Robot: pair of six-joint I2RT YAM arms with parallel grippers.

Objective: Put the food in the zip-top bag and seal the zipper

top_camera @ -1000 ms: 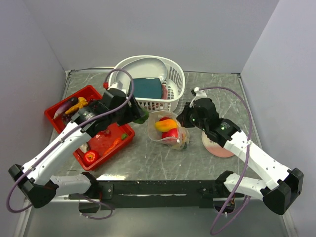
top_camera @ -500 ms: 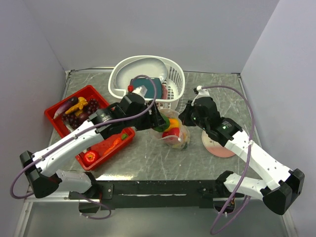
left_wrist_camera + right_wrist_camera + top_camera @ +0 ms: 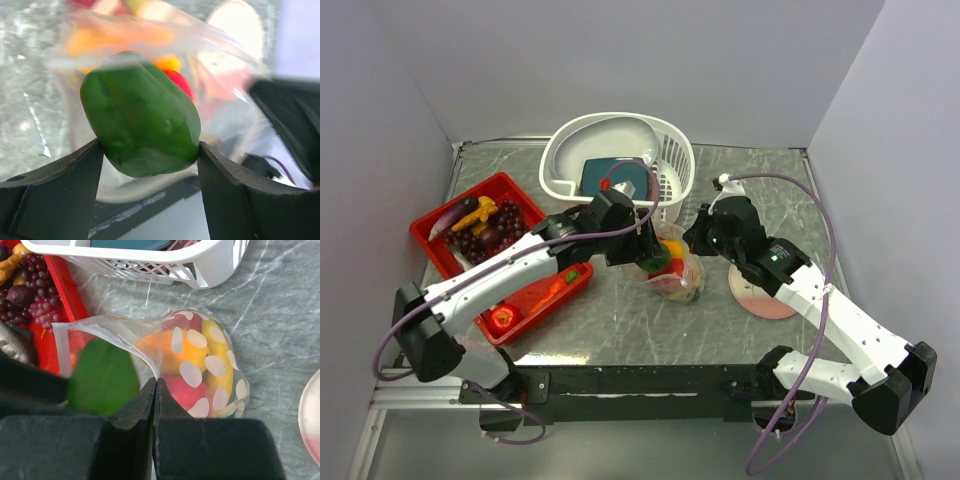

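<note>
The clear spotted zip-top bag [image 3: 678,272] lies mid-table with its mouth open; it holds red, orange and yellow food [image 3: 192,357]. My left gripper [image 3: 646,252] is shut on a green pepper [image 3: 142,122] and holds it at the bag's open mouth; the pepper also shows in the right wrist view [image 3: 102,377]. My right gripper [image 3: 156,382] is shut on the bag's rim [image 3: 150,352], holding the mouth open. The zipper strip runs along that rim. Purple grapes [image 3: 495,232], a knobby yellow-orange piece of food and a red tomato [image 3: 501,319] sit in the red tray [image 3: 430,228].
A white slotted basket [image 3: 620,165] with a teal block stands behind the bag. A pink-and-white plate [image 3: 760,297] lies right of the bag under the right arm. The red tray fills the left side. Grey walls close in on three sides.
My left gripper has carried the green pepper rightward from above the red tray to the bag's open mouth. My right gripper has stayed shut on the bag's rim.
</note>
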